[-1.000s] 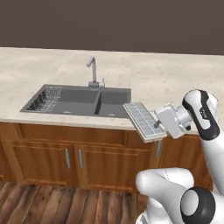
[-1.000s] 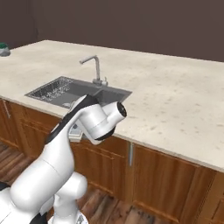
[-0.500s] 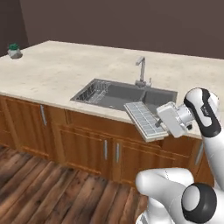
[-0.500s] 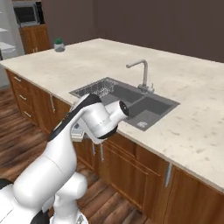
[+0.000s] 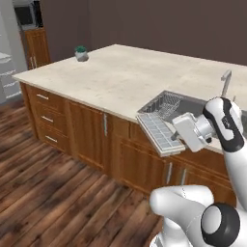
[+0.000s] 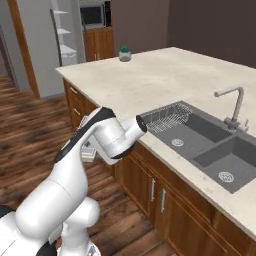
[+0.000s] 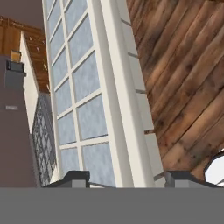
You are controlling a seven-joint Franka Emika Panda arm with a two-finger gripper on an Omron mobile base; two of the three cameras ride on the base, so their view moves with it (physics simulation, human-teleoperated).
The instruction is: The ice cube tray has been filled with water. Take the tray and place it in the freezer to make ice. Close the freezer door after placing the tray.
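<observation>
wooden plank flooring (image 5: 58, 183) runs dark brown in front of a long island of brown cabinets (image 5: 91, 140) topped with a pale speckled counter (image 5: 120, 77). a dark sink (image 6: 200, 137) is set into the counter, with a wire rack (image 6: 165, 117) in its left basin and a grey faucet (image 6: 234, 105) behind it. a small potted plant (image 5: 81, 53) stands near the far corner of the counter. in the right base view, beyond the island, white shelves (image 6: 62, 35) show in a tall grey unit, with a microwave (image 6: 92, 15) just beside it.

the gripper (image 5: 179, 139) hangs in front of the cabinets, just off the counter edge by the sink, and holds the ice cube tray (image 5: 158, 133) by one long side. the tray juts out sideways from the hand, roughly level, over the floor and clear of the counter. in the hand view the tray (image 7: 87, 100) stretches away from between the two dark fingertips (image 7: 76, 177), one on each side of its near edge, its bluish cells in two rows with a broad white rim. in the right base view a corner of the tray (image 6: 89, 146) peeks out behind the arm. the jaws stand fairly wide, clamped across the tray's thickness.
</observation>
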